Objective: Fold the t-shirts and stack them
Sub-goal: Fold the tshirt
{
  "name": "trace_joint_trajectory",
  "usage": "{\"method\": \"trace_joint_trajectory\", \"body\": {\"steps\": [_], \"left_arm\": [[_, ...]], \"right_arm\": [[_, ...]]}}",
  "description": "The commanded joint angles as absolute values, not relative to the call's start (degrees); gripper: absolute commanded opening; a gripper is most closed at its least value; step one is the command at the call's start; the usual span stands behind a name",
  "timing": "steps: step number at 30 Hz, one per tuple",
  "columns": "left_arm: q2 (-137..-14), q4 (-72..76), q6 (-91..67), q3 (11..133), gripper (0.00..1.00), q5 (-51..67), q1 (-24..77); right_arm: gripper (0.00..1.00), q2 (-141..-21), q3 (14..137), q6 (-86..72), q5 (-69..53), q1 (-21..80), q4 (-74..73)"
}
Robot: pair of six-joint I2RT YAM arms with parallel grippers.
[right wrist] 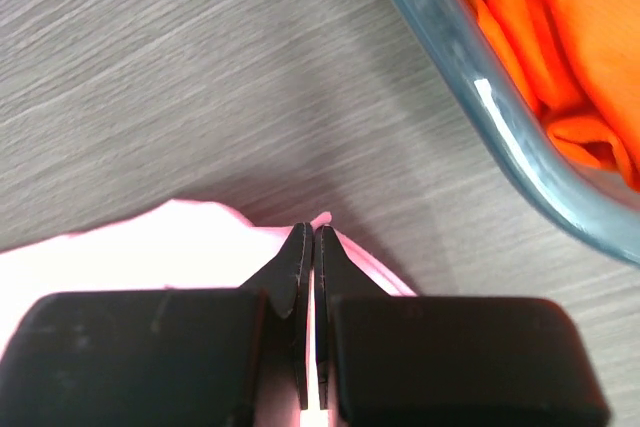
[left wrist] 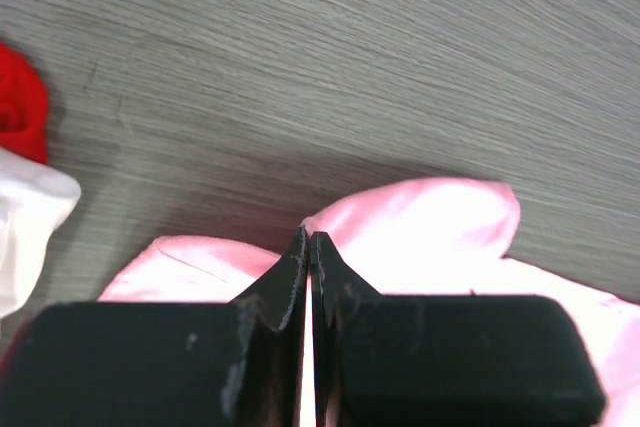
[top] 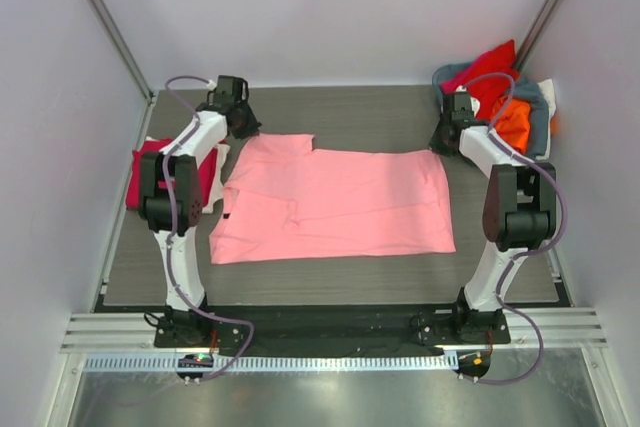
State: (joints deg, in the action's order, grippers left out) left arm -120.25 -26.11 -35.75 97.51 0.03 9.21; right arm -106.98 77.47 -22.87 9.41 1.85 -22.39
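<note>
Fingers (left wrist: 285, 282) on pink t-shirt's (top: 340, 202) far corners

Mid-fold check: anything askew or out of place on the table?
Nothing damaged. The pink t-shirt lies uneven: its left end is rumpled, a sleeve creased inward, while the right end lies flat. Left gripper and right gripper pinch its far edge.

pink t-shirt (top: 340, 202) on wood-grain table (top: 350, 117)

The left gripper (left wrist: 309, 247) and right gripper (right wrist: 313, 242) each cover the near part of the light pink t-shirt (left wrist: 430, 237) they pinch (its nipped edge is lost between the closed tips), picture edges crop the white t-shirt (left wrist: 25, 217), orange t-shirt (right wrist: 560, 37) and basket (right wrist: 460, 67), and the left arm (top: 185, 187) overlaps the crimson t-shirt (top: 208, 179).
</note>
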Motion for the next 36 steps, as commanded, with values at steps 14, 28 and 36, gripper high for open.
{"method": "trace_joint_trajectory", "body": {"steps": [14, 28, 36], "left_arm": [[-101.9, -14.4, -34.8, 77.1, 0.0, -2.5, 10.9], [-88.2, -13.0, -33.5, 65.1, 0.0, -7.9, 12.8], [-82.0, -12.0, -34.0, 60.3, 0.0, -12.6, 14.9]], "right_arm": [[0.01, -94.0, 67.2, -24.6, 7.4, 2.1, -22.7], [0.01, -86.8, 59.6, -26.5, 7.9, 1.8, -22.7], [0.01, -82.4, 56.8, -30.4, 12.6, 0.7, -22.4]]}}
